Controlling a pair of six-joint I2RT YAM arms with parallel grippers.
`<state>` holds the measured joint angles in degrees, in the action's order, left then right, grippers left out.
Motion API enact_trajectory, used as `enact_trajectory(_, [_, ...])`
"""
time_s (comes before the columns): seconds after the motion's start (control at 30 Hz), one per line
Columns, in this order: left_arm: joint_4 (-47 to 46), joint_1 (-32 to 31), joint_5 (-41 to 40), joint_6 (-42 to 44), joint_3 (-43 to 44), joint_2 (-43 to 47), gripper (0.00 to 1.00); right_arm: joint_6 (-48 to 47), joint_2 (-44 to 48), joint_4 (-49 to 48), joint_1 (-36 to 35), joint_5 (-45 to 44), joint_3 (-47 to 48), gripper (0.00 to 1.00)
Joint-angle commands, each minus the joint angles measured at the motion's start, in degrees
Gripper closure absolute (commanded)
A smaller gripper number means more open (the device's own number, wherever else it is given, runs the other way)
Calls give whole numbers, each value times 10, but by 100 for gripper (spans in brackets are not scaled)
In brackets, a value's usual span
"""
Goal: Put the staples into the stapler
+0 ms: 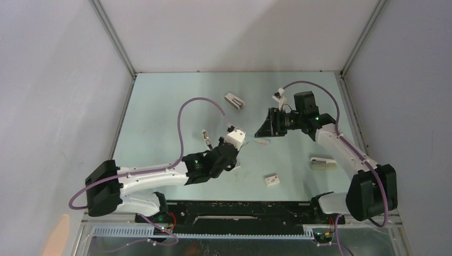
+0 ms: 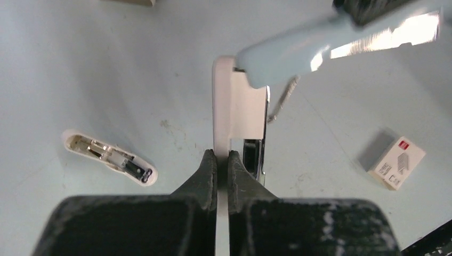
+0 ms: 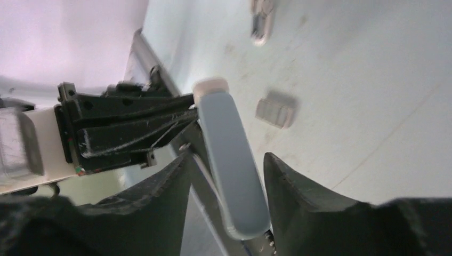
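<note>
My left gripper [image 2: 223, 153] is shut on the white base plate of the stapler [image 2: 234, 106] and holds it above the table near the middle [image 1: 236, 137]. The stapler's pale grey-green lid [image 3: 229, 160] is swung up and away from the base. It runs between the fingers of my right gripper [image 3: 226, 156], which stand open, with a gap showing beside the right finger [image 3: 298, 202]. Beyond the lid, a small grey ribbed block, the staples [image 3: 274, 111], lies on the table.
A slim white stapler [image 2: 106, 157] lies opened up left of my left gripper. A small white box with a red mark [image 2: 397, 162] sits to the right. A white wedge stapler [image 1: 234, 100] lies farther back, and a longer white-and-cream one [image 1: 323, 162] beside the right arm.
</note>
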<state>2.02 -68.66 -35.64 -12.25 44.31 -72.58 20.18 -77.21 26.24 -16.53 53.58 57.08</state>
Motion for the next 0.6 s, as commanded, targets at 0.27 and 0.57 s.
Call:
enact_trajectory(0.27, [58,122,170,-186,10,-1,100,146,137,-174,-107,-375,-58,20])
enact_trajectory(0.57, [-60,191,303,-293,-48,20,100,197,145,-254,-285,-630,-140,18])
